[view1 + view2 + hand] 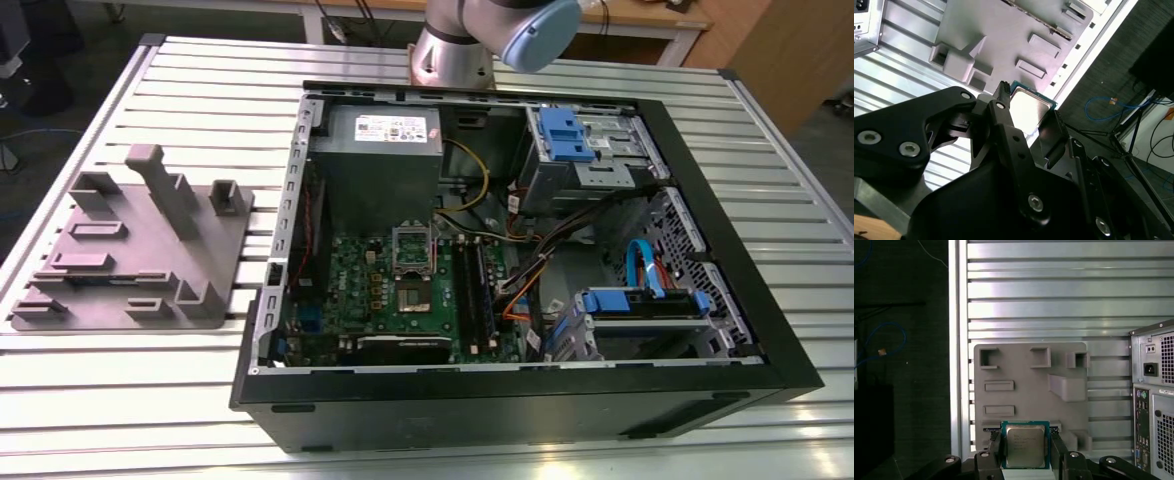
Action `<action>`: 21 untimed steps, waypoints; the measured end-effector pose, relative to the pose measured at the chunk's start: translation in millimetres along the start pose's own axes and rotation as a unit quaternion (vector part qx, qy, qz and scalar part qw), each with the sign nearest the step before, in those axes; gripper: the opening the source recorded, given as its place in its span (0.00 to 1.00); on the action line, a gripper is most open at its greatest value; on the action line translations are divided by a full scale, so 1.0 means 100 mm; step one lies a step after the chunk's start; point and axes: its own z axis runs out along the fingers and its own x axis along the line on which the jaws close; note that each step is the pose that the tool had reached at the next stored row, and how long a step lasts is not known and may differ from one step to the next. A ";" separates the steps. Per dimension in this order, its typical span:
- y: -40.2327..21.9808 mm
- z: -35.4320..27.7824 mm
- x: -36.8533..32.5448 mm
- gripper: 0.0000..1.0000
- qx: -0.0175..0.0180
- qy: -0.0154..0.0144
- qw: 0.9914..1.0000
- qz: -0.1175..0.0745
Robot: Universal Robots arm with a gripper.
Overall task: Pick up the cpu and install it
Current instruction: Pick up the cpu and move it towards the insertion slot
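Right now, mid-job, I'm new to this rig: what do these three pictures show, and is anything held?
This is one robot arm with a black two-fingered gripper. The exterior view looks on from off the arm at a slatted silvery metal table. On it stand an open black computer case with a green motherboard inside and, at the exterior view's left, a grey plastic fixture plate. Both wrist views come from cameras riding on the arm. They show the gripper shut on the cpu, a small flat square chip with a silvery metal top, near that plate's edge.
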 end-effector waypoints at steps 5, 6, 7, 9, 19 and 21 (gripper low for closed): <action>0.002 0.000 -0.038 0.47 0.000 0.000 1.000 0.000; 0.002 0.000 -0.046 0.47 0.000 0.000 1.000 0.000; 0.002 0.001 -0.053 0.47 0.000 0.000 1.000 0.000; 0.003 0.001 -0.065 0.47 0.000 0.000 1.000 0.000; 0.005 0.001 -0.133 0.47 0.000 0.000 1.000 0.000; 0.006 0.002 -0.148 0.47 0.000 0.000 1.000 0.000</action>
